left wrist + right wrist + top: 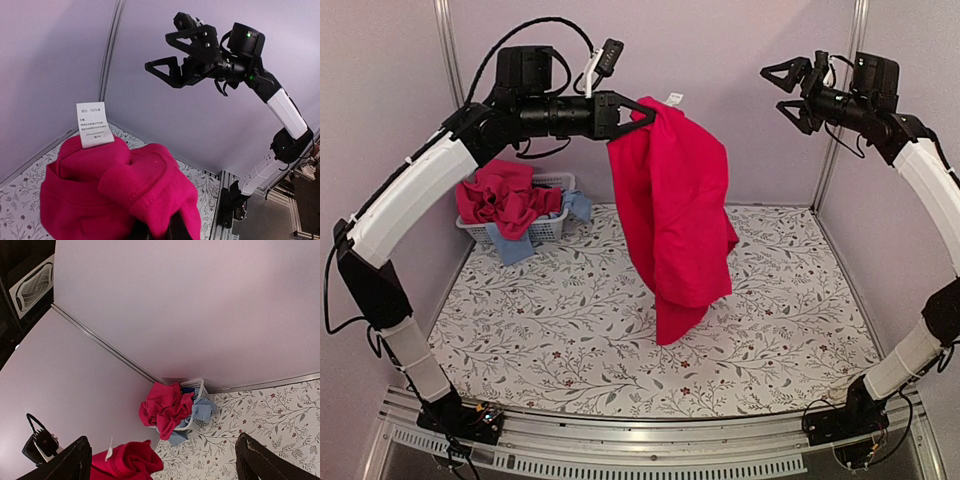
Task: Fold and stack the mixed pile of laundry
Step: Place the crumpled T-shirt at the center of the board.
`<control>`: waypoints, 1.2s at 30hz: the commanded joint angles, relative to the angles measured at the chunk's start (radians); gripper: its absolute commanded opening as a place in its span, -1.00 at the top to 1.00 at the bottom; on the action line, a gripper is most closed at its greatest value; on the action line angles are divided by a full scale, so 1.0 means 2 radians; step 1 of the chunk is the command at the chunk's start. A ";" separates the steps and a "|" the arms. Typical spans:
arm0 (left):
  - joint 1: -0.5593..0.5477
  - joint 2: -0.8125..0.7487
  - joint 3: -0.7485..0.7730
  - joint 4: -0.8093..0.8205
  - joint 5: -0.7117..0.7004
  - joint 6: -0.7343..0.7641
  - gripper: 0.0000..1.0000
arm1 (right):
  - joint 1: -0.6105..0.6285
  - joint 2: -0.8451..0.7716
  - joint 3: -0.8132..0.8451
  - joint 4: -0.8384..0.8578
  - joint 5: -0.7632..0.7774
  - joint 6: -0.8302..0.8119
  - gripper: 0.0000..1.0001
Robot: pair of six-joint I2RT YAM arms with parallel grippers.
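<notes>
the left hand (635, 112) grips the red garment (675, 200) by its top, hanging it lengthwise over the bench (800, 300), the right hand (790, 92) open well to its right.

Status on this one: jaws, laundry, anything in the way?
Left jaws shut on red garment, held high, hanging full length. Right jaws open, empty, raised. Rest of pile in white basket. No obstruction seen.

Left end effector (639, 112) clamped on red garment (675, 215), hanging over floral table (560, 335). Right end effector (788, 92) raised, jaws apart, empty. Red and blue laundry (505, 200) heaped in white basket (550, 230), far left.
</notes>
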 commanded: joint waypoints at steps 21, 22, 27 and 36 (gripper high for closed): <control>-0.071 0.057 0.096 -0.122 -0.378 0.136 1.00 | -0.070 0.042 0.082 0.131 -0.179 0.155 -0.98; -0.079 0.064 0.129 -0.128 -0.388 0.150 1.00 | -0.070 0.046 0.081 0.127 -0.180 0.154 -0.98; -0.110 0.095 0.207 -0.138 -0.431 0.195 1.00 | -0.070 0.034 0.038 0.136 -0.188 0.134 -0.98; -0.204 0.168 0.149 -0.160 -0.361 0.234 0.52 | -0.148 -0.017 -0.089 0.056 -0.229 0.049 -0.98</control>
